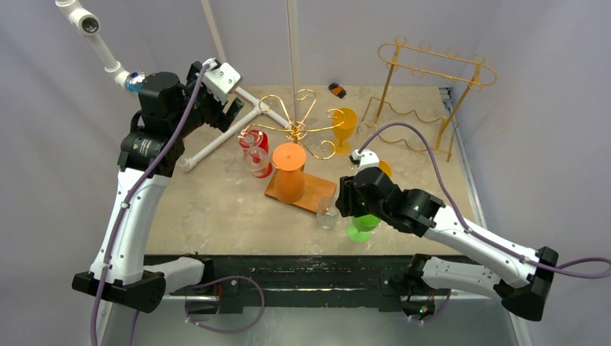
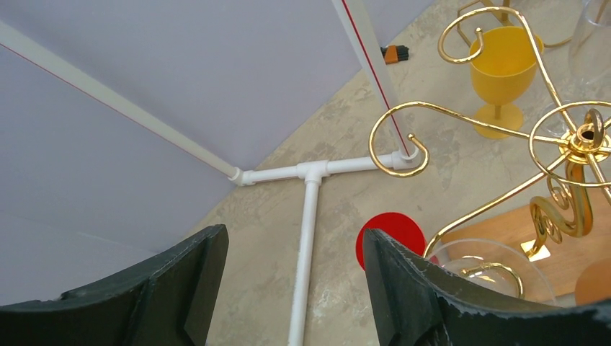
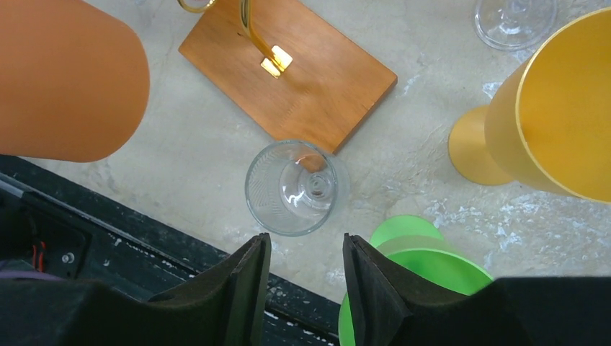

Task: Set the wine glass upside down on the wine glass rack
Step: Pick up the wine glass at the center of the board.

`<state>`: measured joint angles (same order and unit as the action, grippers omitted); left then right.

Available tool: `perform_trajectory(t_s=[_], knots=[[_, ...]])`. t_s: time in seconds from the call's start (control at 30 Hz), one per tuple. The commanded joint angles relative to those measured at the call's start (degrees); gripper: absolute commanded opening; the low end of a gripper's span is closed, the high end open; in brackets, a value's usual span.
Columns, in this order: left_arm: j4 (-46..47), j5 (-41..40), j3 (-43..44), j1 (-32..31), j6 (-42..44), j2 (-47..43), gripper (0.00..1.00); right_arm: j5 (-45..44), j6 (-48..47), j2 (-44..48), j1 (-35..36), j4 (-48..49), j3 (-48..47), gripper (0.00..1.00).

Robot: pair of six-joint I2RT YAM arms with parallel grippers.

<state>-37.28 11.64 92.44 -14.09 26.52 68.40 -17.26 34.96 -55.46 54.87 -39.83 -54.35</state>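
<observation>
Top view: left gripper [image 1: 230, 112] hangs upper left by the gold rack [image 1: 294, 131], jaws wide; left wrist: nothing between them; right wrist: right gripper [image 3: 304, 241] half-spread, empty, clear wine glass [image 3: 292, 187] upright at centre just ahead, so I'd drop lower, grip it low and avoid the green glass [image 3: 425, 263].

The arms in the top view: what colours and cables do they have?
The left arm and right arm have white shells with black joints and bases. A purple cable runs along each. The right gripper has thick black fingers.
</observation>
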Motion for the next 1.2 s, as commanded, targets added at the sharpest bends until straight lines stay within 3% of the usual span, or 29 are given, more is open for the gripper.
perform_trajectory(t_s=[0.0, 0.33, 0.83, 1.17], knots=[[-1.4, 1.0, 1.8, -0.4, -3.0, 0.6, 0.72, -0.5, -0.1, -2.4, 0.3, 2.0, -0.7, 0.48], [0.2, 3.5, 2.1, -0.4, -3.7, 1.6, 0.70, 0.4, -2.9, -8.8, 0.3, 6.8, 1.8, 0.45], [2.0, 7.0, 3.2, -0.4, -4.6, 3.0, 0.68, -2.4, -2.3, -10.3, 0.2, 10.5, 7.1, 0.44], [2.3, 6.7, 2.0, -0.4, -3.9, 2.5, 0.68, -4.1, -2.3, -10.2, -0.3, 10.9, 8.7, 0.34]])
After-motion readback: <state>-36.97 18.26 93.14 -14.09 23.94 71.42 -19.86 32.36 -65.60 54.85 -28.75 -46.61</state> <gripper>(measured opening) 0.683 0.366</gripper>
